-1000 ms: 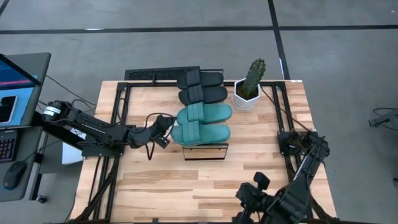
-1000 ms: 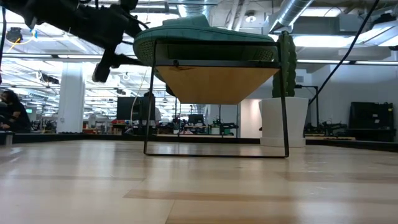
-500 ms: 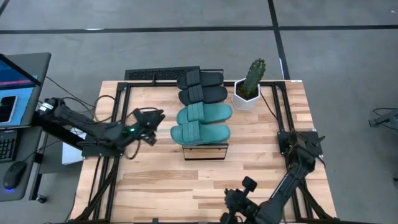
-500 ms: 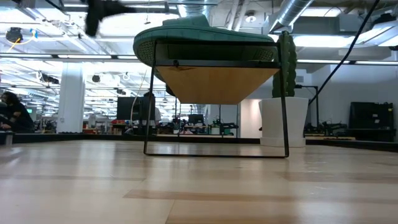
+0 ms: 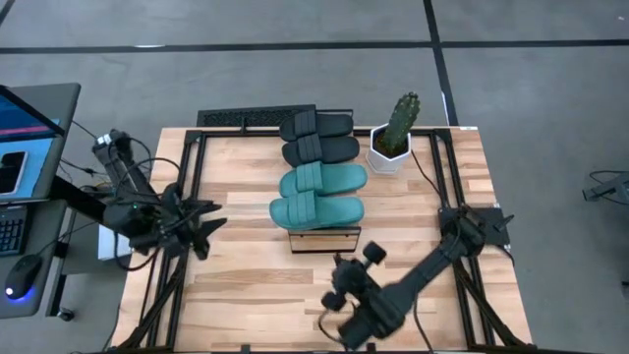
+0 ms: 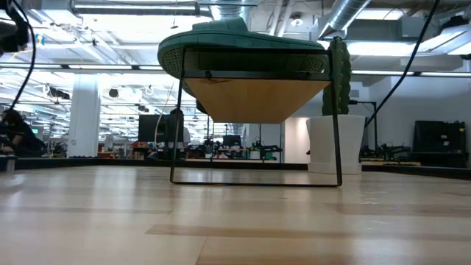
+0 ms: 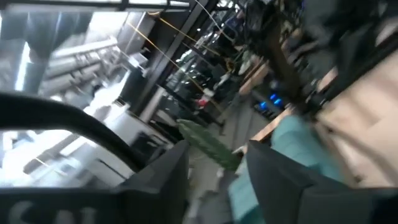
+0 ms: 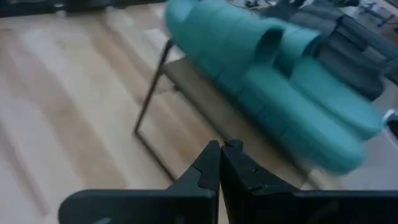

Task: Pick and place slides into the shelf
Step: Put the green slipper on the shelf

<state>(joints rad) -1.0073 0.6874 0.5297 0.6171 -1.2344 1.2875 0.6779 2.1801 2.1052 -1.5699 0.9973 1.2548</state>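
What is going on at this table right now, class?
All four slides, two black and two teal, lie side by side on the shelf, beside a potted cactus. Neither arm holds anything. The left gripper is open near the table's left edge, away from the shelf. The right gripper is shut and empty, near the shelf's front end, pointing at the teal slides. The placing looks done.

You have four slides (image 5: 316, 182) lined up on the shelf (image 5: 325, 236), a potted cactus (image 5: 395, 135) right of them, both arms clear.
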